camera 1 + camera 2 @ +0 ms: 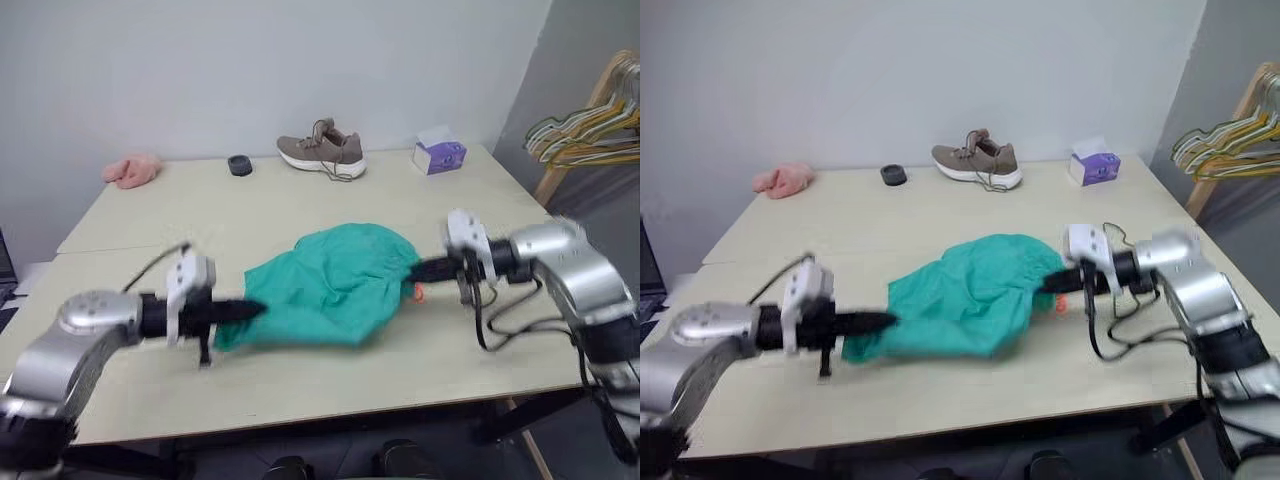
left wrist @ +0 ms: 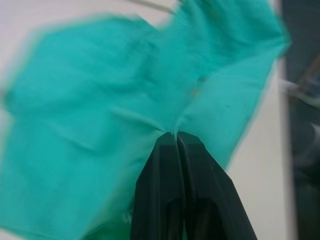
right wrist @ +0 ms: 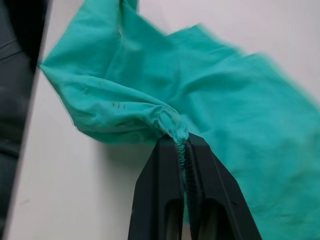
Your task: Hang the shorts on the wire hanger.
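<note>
Over table (image 1: 300, 215), both arms' pinched fingers hold shorts (image 1: 330, 285)

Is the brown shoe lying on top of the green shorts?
No, the shoe stands at the far edge of the table, well apart from the shorts, which are nearer the robot.

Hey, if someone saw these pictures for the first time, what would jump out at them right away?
The teal-green shorts stretched over the middle of the table, pinched at one end by the left gripper and at the other by the right gripper, both shut on the fabric. Behind them, a brown shoe sits at the table's far edge, and a bunch of hangers hangs at the right.
</note>
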Controlling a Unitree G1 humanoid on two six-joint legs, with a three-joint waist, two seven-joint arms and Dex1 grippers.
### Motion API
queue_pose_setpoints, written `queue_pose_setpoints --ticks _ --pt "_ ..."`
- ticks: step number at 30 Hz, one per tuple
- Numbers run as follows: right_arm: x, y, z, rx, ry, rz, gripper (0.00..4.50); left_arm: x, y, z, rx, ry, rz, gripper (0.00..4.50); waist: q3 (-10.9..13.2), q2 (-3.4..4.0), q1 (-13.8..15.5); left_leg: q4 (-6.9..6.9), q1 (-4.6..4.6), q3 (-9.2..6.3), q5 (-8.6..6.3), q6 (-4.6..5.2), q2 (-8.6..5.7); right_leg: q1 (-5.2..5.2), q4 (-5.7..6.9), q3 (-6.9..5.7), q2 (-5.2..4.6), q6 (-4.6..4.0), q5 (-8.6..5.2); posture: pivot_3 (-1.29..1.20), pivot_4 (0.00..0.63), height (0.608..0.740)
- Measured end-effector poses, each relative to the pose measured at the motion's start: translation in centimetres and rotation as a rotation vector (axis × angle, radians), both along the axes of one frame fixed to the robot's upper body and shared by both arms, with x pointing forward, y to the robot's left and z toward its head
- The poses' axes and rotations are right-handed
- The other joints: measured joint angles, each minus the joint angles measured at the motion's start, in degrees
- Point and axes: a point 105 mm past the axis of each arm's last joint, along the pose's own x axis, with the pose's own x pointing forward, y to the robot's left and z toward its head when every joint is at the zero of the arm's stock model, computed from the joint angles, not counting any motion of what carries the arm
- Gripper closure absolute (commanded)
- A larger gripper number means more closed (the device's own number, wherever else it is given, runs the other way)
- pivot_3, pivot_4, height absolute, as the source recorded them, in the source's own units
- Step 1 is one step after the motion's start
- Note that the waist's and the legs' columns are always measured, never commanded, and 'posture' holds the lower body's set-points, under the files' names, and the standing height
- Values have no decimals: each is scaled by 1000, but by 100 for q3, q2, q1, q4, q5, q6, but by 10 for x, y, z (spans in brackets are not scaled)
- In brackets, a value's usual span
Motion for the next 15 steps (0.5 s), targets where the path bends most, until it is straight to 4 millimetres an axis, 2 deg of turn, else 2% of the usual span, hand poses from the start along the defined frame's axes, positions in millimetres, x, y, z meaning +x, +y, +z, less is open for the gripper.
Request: queue_pose_setpoints --ticks 2,3,6,8,10,12,14,15 --pt "43 10 34 -3 -150 -88 4462 49 16 34 -8 -138 183 4500 22 -7 -66 -7 -5 -10 30 28 -7 3 -6 1 8 -2 47 -162 0 740" --pt "58 16 50 -20 -241 -120 4462 68 26 50 1 -199 272 4500 22 -7 -113 -8 -11 -24 55 -2 -6 -13 -6 -2 9 3 54 -162 0 740" --pt "86 27 88 -78 -489 -205 4462 105 48 85 57 -334 460 4500 15 -11 -217 -18 -22 -19 59 -14 -16 -20 -6 11 -2 -18 73 -170 0 740" --pt "96 48 116 -106 -710 -238 4462 124 59 119 106 -458 572 4500 14 -21 -306 -11 -103 -15 77 -50 -20 -101 8 24 -8 -12 83 -166 0 740" --pt "94 61 152 -87 -922 -246 4462 126 68 171 152 -649 651 4500 2 -41 -418 -4 -245 -14 117 -118 -28 -238 32 30 -21 -11 88 -158 0 740" --pt "84 67 182 -29 -1085 -232 4462 114 73 218 231 -852 673 4500 -8 -54 -506 -13 -302 0 116 -122 -28 -314 35 47 -25 -10 87 -149 0 740" --pt "75 64 192 17 -1177 -204 4462 98 73 244 335 -1012 648 4500 -9 -54 -564 -39 -306 0 116 -122 -27 -319 -3 49 -26 -10 87 -136 0 740" --pt "72 59 191 25 -1208 -186 4462 90 70 251 396 -1078 618 4500 -12 -55 -584 -89 -302 3 118 -122 -27 -320 -12 52 -28 -9 87 -132 0 740"
